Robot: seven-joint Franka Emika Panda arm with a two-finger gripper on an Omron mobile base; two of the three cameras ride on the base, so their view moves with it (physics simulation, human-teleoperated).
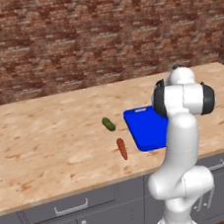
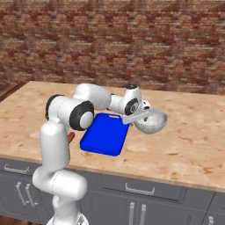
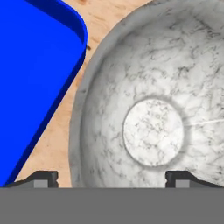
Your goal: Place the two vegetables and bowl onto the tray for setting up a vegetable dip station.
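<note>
The grey-white speckled bowl point(image 2: 154, 122) stands on the counter just right of the blue tray point(image 2: 103, 137). My gripper point(image 2: 143, 114) hangs low over the bowl's near-left rim, open. In the hand view the gripper point(image 3: 112, 178) straddles the bowl point(image 3: 153, 100) wall: one fingertip point(image 3: 41, 177) sits outside it, over the strip of counter between bowl and tray point(image 3: 35, 74), and the other is inside. The dark green cucumber piece point(image 1: 108, 124) and the orange-red carrot point(image 1: 122, 148) lie on the counter left of the tray point(image 1: 143, 128). The tray is bare.
The wooden counter point(image 1: 47, 137) runs wide to both sides, with a brick wall point(image 1: 75, 39) behind it. Grey drawers and cabinet doors point(image 2: 132, 193) sit below the front edge. My own arm point(image 1: 179, 140) blocks the tray's right part in the left base view.
</note>
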